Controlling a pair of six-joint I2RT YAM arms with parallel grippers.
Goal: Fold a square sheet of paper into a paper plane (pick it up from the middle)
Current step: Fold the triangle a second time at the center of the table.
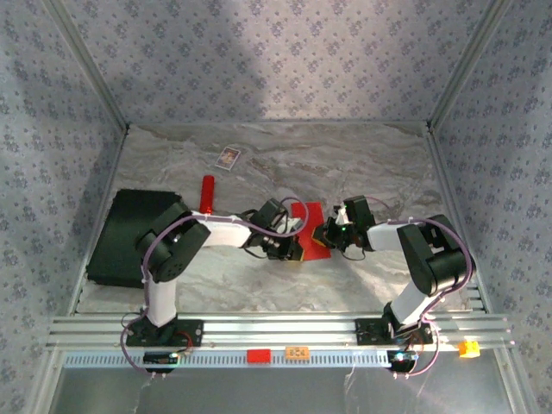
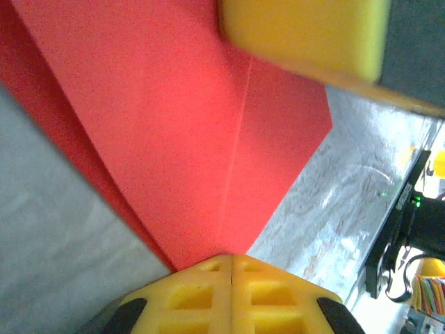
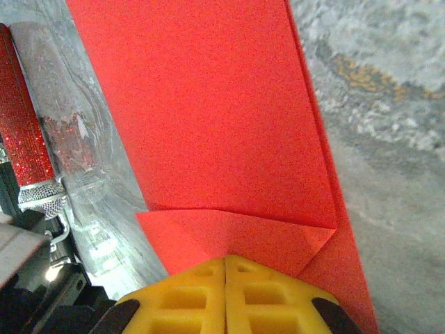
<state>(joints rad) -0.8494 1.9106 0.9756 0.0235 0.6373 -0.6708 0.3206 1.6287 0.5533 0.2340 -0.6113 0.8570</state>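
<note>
As the left gripper (image 2: 230, 268) and right gripper (image 3: 226, 268) are close together on the part-folded square sheet of paper (image 1: 316, 219), jaws closed, at the table (image 1: 371, 164) centre, keeping edges aligned before pressing is looking essential

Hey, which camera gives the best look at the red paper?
Right wrist: the paper is close and sharp, with its layered edge and a folded flap by the shut fingers. Left wrist shows a crease and one corner. Top external shows it as a small red patch.
</note>
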